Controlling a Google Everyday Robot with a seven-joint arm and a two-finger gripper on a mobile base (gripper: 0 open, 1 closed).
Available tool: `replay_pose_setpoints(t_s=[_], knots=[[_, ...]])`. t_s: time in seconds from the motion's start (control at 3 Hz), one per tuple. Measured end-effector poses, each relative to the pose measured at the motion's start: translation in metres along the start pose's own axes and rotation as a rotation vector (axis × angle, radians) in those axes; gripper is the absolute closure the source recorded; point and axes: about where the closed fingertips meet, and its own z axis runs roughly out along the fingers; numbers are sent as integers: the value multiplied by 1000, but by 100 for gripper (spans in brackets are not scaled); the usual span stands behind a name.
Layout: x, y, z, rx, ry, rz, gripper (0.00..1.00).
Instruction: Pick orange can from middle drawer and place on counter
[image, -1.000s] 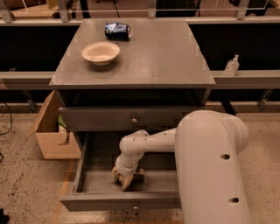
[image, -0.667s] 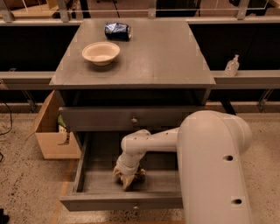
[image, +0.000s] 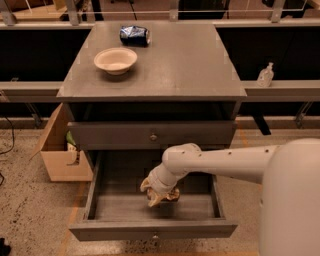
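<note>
The middle drawer (image: 152, 230) is pulled open below the upper drawer front (image: 150, 136). My gripper (image: 159, 196) is inside the drawer, pointing down near its middle. It is shut on the orange can (image: 172, 194), of which only a small copper-brown part shows beside the cream fingers (image: 150, 189). The can is held just above the drawer floor. The counter (image: 185, 60) is the grey cabinet top above.
A cream bowl (image: 115, 60) and a crushed blue can (image: 134, 35) sit on the counter's left and back. A cardboard box (image: 59, 152) stands on the floor to the left of the cabinet. A small clear bottle (image: 265, 75) stands on the right ledge. My arm (image: 235, 162) spans the drawer's right side.
The gripper has moved slightly up and to the right inside the drawer, and the orange can has moved with it.
</note>
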Motion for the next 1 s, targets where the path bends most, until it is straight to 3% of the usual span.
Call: replay_pose_setpoints(t_s=[0.33,0.67,1.0], knots=[[-8,0,-59,160,-49,54,100],[-38,-8,-100,309,-175,54,100],[-70,-12,-143,458,-303,3,100]])
